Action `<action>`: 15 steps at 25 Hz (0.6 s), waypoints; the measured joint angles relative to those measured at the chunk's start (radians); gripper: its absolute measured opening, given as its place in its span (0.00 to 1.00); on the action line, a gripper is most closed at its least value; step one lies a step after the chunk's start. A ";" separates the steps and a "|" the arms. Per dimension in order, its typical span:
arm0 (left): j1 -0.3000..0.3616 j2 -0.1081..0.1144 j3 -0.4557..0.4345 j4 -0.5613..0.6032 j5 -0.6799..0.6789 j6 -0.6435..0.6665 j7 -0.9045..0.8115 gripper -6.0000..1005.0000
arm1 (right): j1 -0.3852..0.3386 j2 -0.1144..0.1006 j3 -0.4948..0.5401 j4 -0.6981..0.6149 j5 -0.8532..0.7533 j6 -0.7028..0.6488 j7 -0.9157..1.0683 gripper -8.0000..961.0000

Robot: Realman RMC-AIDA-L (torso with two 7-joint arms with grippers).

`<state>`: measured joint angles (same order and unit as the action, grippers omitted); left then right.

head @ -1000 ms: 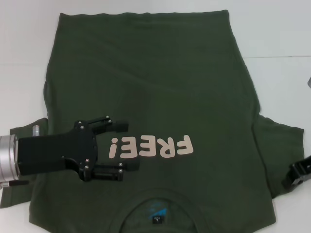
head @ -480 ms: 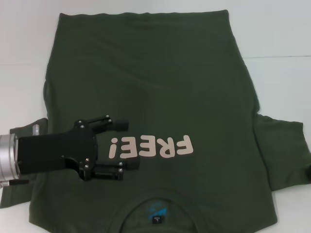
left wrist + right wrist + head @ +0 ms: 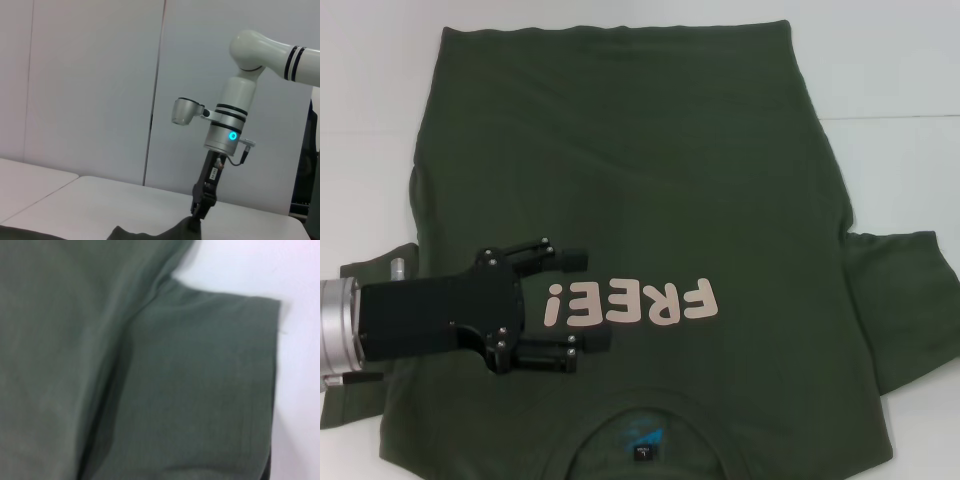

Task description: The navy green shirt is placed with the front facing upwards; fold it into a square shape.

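Left hand: at 8 o'clock in the head view, reaching in over the left sleeve; fingers spread, nothing between them, just left of the "FREE!" lettering. Whether it touches the cloth cannot be told. Judged: sits over the chest, waiting.

Navy green shirt: fills the centre of the white tabletop, front up, lettering reading upside down, so the collar lies at 6 o'clock and the hem at 12. Flat, not yet folded. Judged: this layout puts both sleeves within reach of each arm.

Neck label: blue print inside the collar, at 6 o'clock.

Right sleeve: spread out at 4 o'clock, its outer end held up by the right hand.

Right hand: out of the head view; in the left wrist view it hangs straight down at the sleeve's edge. Closed.

Hidden: collar bottom and shoulder edges cut off at 6 o'clock; left sleeve mostly under the left arm.
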<state>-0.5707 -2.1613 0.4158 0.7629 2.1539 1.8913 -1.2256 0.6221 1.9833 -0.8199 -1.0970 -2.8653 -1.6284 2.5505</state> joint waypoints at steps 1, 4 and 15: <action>0.000 0.000 0.000 0.000 0.000 0.001 0.000 0.86 | 0.002 0.000 0.000 0.001 -0.005 0.013 -0.003 0.02; 0.003 0.000 0.000 -0.001 0.000 0.002 -0.001 0.85 | 0.005 0.000 -0.001 0.000 -0.012 0.035 -0.007 0.02; -0.001 -0.002 0.000 -0.012 0.000 -0.001 -0.002 0.85 | 0.002 -0.012 0.002 0.001 -0.063 0.109 -0.007 0.01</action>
<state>-0.5722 -2.1630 0.4153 0.7504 2.1536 1.8899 -1.2272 0.6245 1.9708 -0.8183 -1.0964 -2.9279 -1.5196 2.5433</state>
